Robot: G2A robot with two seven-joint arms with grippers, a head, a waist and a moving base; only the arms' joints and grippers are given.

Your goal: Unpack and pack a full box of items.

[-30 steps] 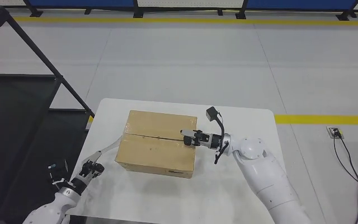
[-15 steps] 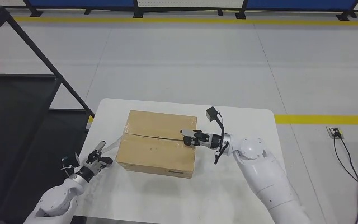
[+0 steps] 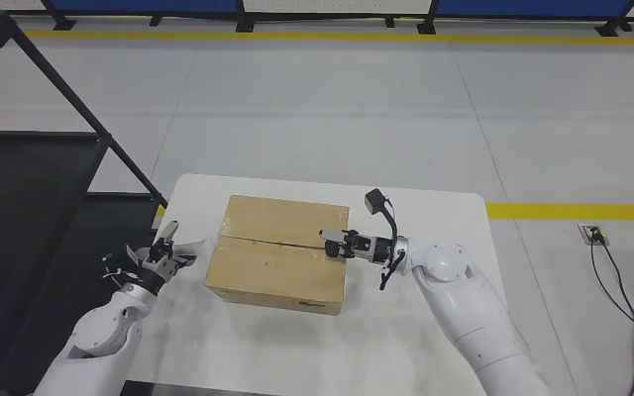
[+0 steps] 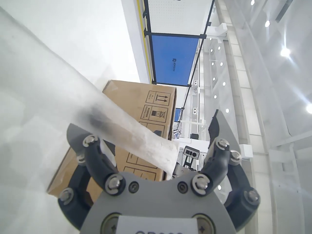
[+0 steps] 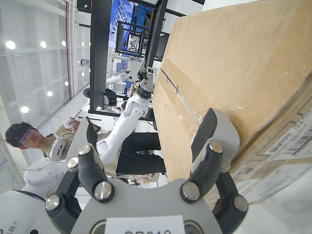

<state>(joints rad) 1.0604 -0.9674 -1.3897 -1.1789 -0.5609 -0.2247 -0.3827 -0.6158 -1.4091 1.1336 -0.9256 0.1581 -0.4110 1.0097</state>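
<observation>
cardboard box (image 3: 280,252) on counter (image 3: 416,317): flaps shut, contents hidden | my left end effector (image 3: 174,252): fingers spread, white tape strip (image 4: 136,132) across one | my right end effector (image 3: 332,245): spread, on box top seam

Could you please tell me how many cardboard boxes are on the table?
1: a closed brown cardboard box near the middle of the white table; any inside it would be hidden.

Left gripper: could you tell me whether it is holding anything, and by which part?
Nothing is gripped. The left gripper stands open; the white strip only lies across one finger, near the strip's loose end.
</observation>
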